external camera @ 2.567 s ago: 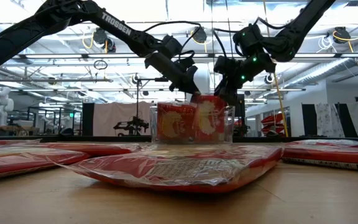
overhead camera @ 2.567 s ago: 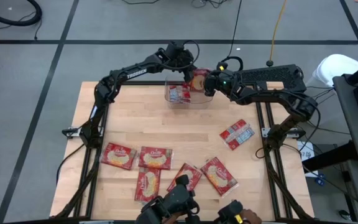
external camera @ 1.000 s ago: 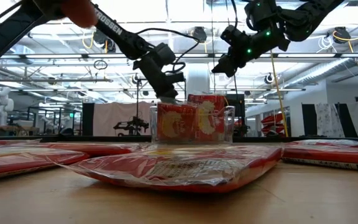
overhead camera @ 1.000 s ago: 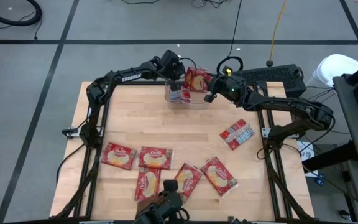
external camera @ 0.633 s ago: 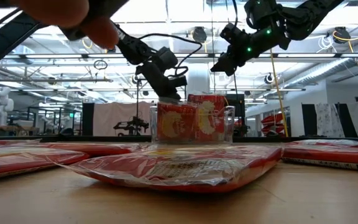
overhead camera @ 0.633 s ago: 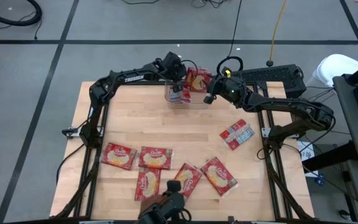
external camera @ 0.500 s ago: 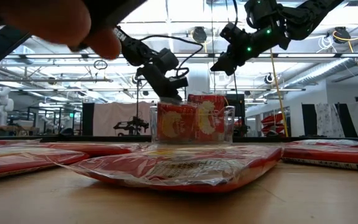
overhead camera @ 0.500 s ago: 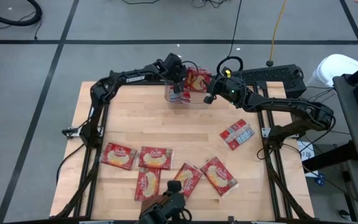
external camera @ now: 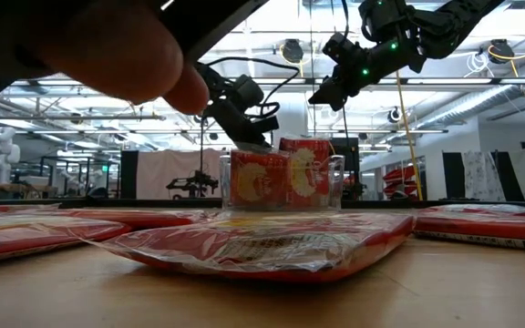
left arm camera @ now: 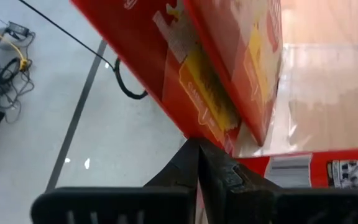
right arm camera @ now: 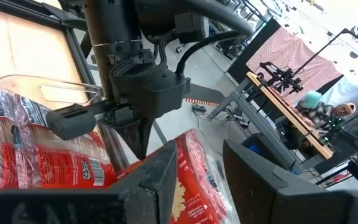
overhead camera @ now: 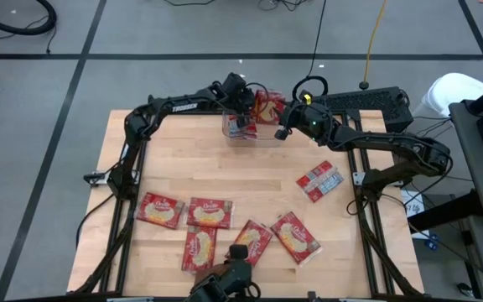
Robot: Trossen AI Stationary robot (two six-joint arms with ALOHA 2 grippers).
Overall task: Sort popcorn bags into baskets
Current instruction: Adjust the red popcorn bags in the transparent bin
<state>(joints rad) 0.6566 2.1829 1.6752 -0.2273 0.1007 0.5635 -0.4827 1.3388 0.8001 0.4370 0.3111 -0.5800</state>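
Six popcorn bags [overhead camera: 210,213] lie flat near us, light, crinkly, slippery; we'd pinch an edge | far clear basket [overhead camera: 262,134] holds upright bags | left gripper [external camera: 255,138] clenched at a bag's top edge | right gripper [external camera: 320,96] above basket, half-parted, empty

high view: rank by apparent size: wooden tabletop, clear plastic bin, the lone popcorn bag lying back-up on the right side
1. Light wooden tabletop, by far the largest.
2. Clear plastic rectangular bin, partly hidden by both arms.
3. Red popcorn bag with white printed back up, much smaller than the bin.
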